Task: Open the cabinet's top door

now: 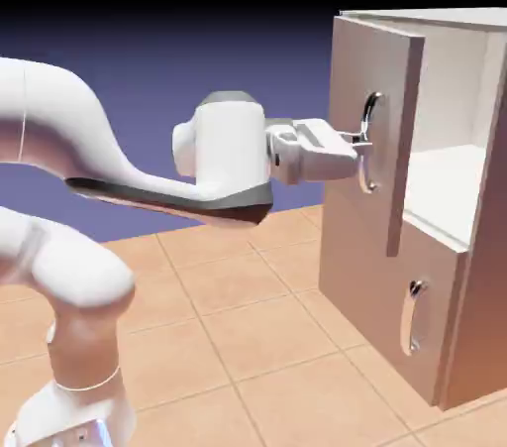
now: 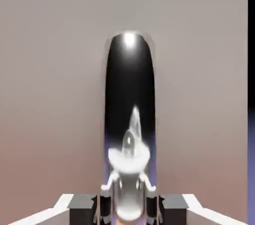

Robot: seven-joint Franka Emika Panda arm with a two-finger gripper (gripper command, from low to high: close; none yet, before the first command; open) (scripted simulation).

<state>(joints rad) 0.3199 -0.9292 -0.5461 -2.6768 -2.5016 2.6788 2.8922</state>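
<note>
At the cabinet (image 1: 465, 197) front, gripper (image 1: 358, 143) clamped on top door (image 1: 371, 88) handle (image 1: 368, 128); door stands partly swung out. Pull step underway, I'd say; next needs wider arc outward w/ grip kept.

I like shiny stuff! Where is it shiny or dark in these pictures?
Hand view: the long curved silver handle mirrors black, with a bright glare spot at its top, against the flat brownish-grey top door. Exterior view: that handle glints pale, and the white arm's underside lies in shadow.
</note>
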